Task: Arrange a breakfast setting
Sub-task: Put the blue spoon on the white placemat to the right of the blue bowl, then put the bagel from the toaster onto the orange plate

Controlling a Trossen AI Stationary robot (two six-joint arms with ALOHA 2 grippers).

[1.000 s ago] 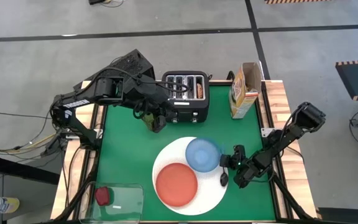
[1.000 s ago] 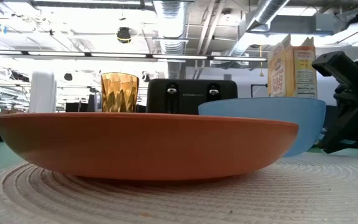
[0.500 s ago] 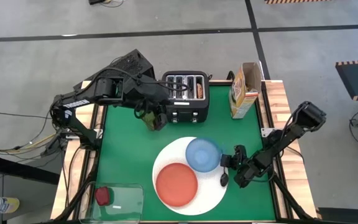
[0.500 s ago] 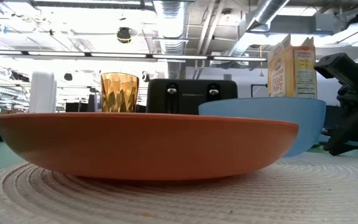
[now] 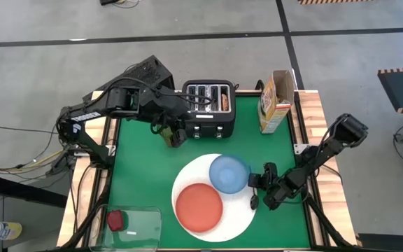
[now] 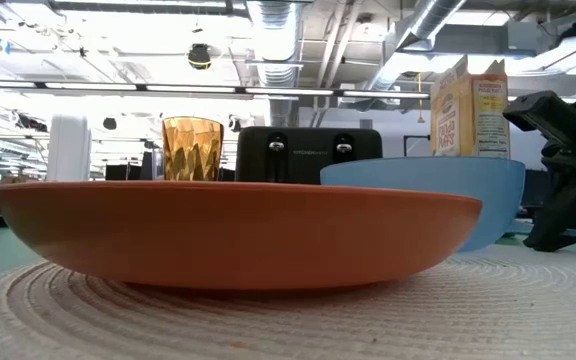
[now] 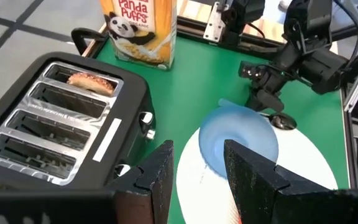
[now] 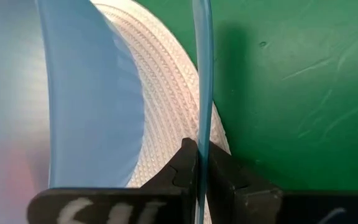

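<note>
A blue bowl and an orange-red plate sit on the large white round woven plate. A small dark spoon lies at the white plate's right edge. My right gripper is shut on the bowl at its right side. My left gripper hangs open, with nothing between its fingers, left of the black toaster. A brown bagel piece sticks out of a toaster slot. An amber glass stands left of the toaster. My right gripper pinches the bowl's thin rim on the bowl's right side, one finger inside the bowl and one outside. The fingers come from the table's right. The bowl's base rests on the white plate.
A cereal box stands at the far right, beside the toaster. A clear container with a dark red food piece sits at the near left corner. Bare green table lies between the toaster and the plates.
My left gripper has edged slightly toward the table's far edge. The bowl, the plates and the spoon have stayed where they were.
</note>
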